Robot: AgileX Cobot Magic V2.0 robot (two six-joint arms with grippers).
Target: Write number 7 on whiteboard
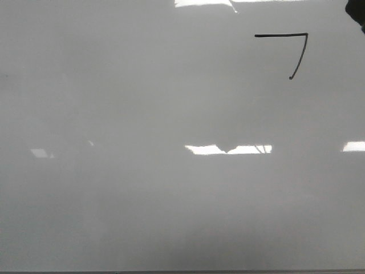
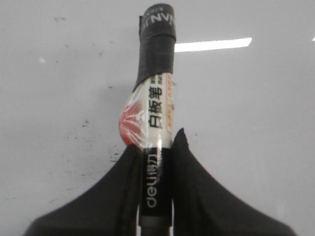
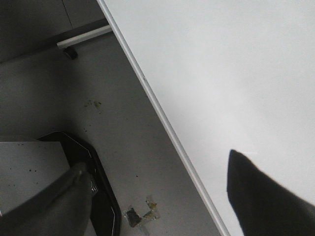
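Observation:
The whiteboard (image 1: 171, 114) fills the front view, glossy grey-white with bright glare patches. The number 7 (image 1: 280, 35) stands in thin black line at its upper right: a flat top bar and a slanted downstroke with a small hook. My left gripper (image 2: 157, 141) is shut on a whiteboard marker (image 2: 156, 98), whose black taped end points out over the board (image 2: 256, 123). My right gripper (image 3: 157, 162) is open and holds nothing; it hangs across the whiteboard's side edge (image 3: 162, 123), one finger over the board (image 3: 221, 73), the other over the floor. Neither gripper's fingers show in the front view.
A dark shape (image 1: 356, 14) cuts into the front view's top right corner. Beside the board, the right wrist view shows grey floor with a black-rimmed base (image 3: 101, 191), a pale bar (image 3: 83, 37) and tape scraps (image 3: 142, 214). Small dark smudges (image 2: 86, 123) dot the board.

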